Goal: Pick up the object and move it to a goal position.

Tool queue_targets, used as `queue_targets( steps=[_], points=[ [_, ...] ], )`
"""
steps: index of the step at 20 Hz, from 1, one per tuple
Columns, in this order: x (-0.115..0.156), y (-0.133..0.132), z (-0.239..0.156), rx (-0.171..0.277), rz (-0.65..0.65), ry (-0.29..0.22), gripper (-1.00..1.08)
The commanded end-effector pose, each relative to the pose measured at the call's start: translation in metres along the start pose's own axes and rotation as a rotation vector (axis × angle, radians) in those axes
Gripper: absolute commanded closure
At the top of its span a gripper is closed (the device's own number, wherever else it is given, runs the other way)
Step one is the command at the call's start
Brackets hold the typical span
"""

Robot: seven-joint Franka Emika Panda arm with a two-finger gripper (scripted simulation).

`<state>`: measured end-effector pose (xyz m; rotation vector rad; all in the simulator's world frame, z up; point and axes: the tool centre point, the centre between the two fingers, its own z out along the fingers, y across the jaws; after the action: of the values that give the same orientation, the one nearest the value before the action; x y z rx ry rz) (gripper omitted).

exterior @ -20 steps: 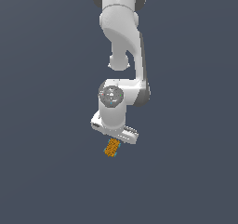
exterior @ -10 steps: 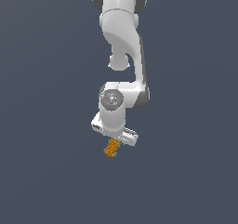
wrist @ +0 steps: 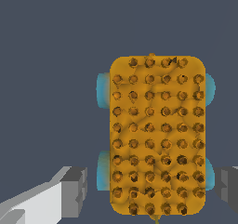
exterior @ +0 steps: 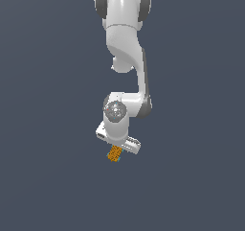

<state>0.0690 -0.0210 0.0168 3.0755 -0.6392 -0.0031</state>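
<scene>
Block (exterior: 115,154) of orange, one only, oblong with rounded corners, sits just below the centre of the exterior view, poking out under the white gripper (exterior: 116,149) of the single arm (exterior: 125,57). In the wrist view the block (wrist: 157,135) fills the middle and lower right of the frame: its face is covered by a regular grid of dark round dimples, about five across, over a cracked, mottled orange skin. Four small teal bumps show at its long edges, two on each side. One grey finger pad (wrist: 74,190) stands at the lower left of that frame and another (wrist: 230,188) at the lower right edge, each set slightly off the block's sides, with a thin gap visible on the near one; whether the jaws actually press the block cannot be told. The arm is glossy white with dark grey joints. Background is a flat slate-blue surface (exterior: 48,129), plain and untextured.
</scene>
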Motion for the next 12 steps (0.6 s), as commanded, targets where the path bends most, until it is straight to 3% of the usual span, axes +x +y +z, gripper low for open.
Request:
queue_targets(
  steps=[1,2,3,12],
  points=[
    [0.0014,-0.0004,0.0017,0.001,0.0,0.002,-0.92],
    [0.0015,-0.0005,0.0015,0.001,0.0,0.002,-0.92],
    [0.0015,-0.0005,0.0015,0.001,0.0,0.002,1.08],
    [0.0015,-0.0005,0.0015,0.001,0.0,0.002,1.08]
  ],
)
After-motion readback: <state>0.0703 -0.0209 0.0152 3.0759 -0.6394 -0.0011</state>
